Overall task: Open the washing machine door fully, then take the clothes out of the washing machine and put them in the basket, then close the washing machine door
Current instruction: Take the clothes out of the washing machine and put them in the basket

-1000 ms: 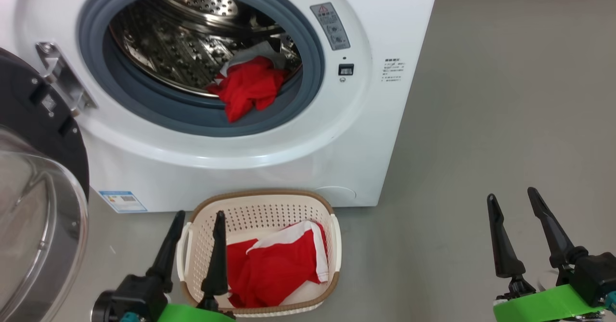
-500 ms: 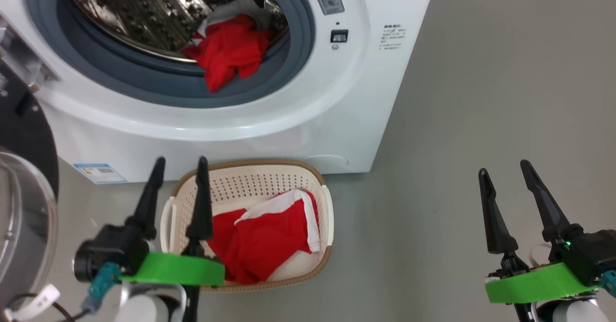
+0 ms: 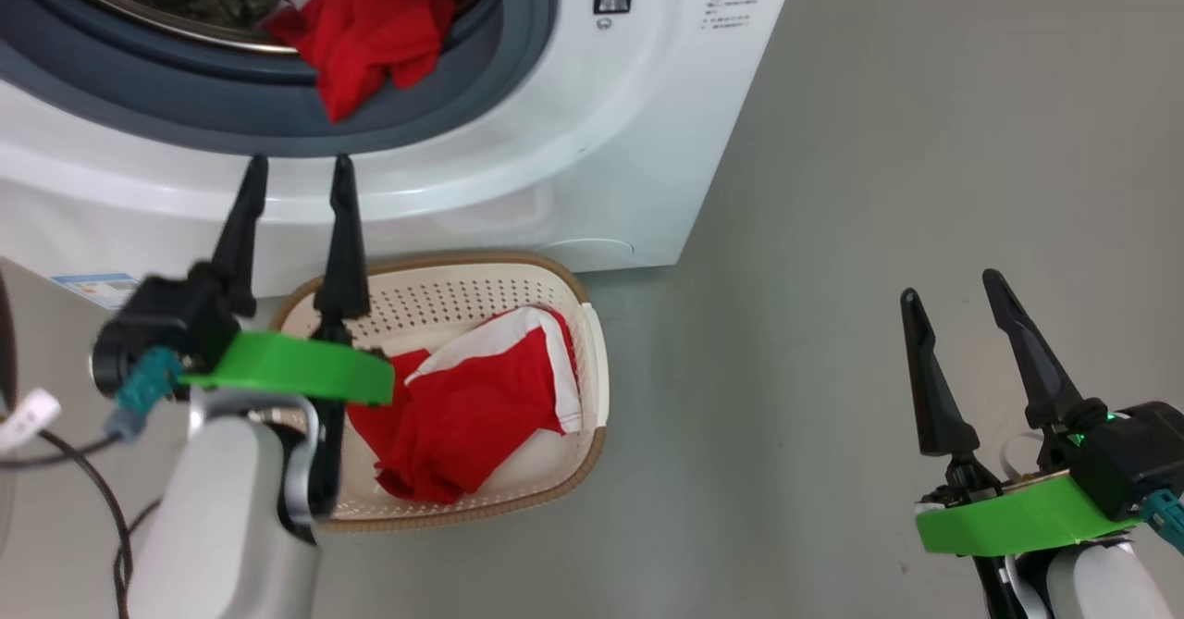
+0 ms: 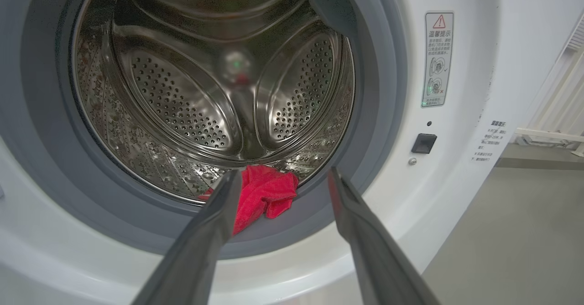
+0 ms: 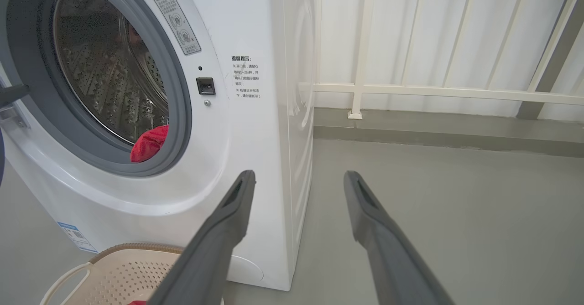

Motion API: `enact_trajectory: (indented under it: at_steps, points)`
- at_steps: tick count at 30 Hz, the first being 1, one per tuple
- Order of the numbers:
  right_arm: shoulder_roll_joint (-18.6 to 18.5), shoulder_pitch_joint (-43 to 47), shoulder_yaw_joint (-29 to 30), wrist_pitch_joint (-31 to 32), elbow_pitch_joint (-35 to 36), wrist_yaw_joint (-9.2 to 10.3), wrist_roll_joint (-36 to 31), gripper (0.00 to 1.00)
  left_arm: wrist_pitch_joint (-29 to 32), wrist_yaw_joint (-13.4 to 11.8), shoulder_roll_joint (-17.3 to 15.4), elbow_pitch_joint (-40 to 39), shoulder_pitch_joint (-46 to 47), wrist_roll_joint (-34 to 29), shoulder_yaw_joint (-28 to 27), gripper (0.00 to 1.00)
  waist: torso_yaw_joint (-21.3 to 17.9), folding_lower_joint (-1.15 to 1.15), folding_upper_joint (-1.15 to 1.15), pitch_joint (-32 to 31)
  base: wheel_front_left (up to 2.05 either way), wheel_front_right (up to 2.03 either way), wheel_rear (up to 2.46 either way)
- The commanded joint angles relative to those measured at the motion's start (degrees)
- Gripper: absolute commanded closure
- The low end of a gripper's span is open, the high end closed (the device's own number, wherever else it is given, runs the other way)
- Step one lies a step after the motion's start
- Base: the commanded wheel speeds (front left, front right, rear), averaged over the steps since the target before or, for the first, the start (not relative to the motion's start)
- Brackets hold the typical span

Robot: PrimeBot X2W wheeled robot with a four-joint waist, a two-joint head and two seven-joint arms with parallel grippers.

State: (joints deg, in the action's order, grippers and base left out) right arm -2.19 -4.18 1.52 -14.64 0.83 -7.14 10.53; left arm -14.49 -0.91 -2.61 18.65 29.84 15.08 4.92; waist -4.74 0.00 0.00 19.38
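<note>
The left pincer (image 3: 298,161) hangs apart and empty, the clothes (image 4: 267,191) just ahead of its tips, draped over the drum (image 4: 182,104) lip. They look soft, light and limp, probably best pinched at the bunched fold. The right pincer (image 3: 951,286) is apart too, well aside.

Bright, even, diffuse light fills every view, with no hard shadows, only a soft grey shade on the floor (image 3: 879,230) beside the washing machine (image 3: 573,166) and under the basket (image 3: 594,360). The steel drum (image 4: 182,104) glints with broken highlights, and a hazy green dot sits at its centre. In the head view the left gripper (image 3: 299,164) and its arm look slightly blurred. Both wrist views bow straight edges outward, and the near fingers (image 4: 200,250) are soft — out of focus.
</note>
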Motion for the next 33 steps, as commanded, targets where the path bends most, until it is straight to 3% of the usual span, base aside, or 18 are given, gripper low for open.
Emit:
enact_trajectory:
  at_steps: [1, 20, 33]
  points:
    - [-0.7, -1.8, -1.6, -0.4, 1.3, -0.35, 0.5, 0.0, -0.5, 0.7, -1.7, 0.4, 3.0, 0.5, -2.2, 0.0, -1.3, 0.0, 0.0, 1.6, 0.0, 0.0, 0.0]
    - [-0.7, -4.5, -3.9, -0.4, 0.8, -0.35, 1.0, 0.0, 5.3, 4.1, -6.6, 23.3, 26.8, 1.6, -1.5, 0.0, -4.9, 0.0, 0.0, 7.8, 0.0, 0.0, 0.0]
    - [-0.7, -6.8, -6.3, -0.4, 0.0, -0.35, 1.6, 0.0, 8.4, 3.1, -9.6, 37.2, 40.1, -1.3, 1.4, 0.0, -8.3, 0.0, 0.0, 11.4, 0.0, 0.0, 0.0]
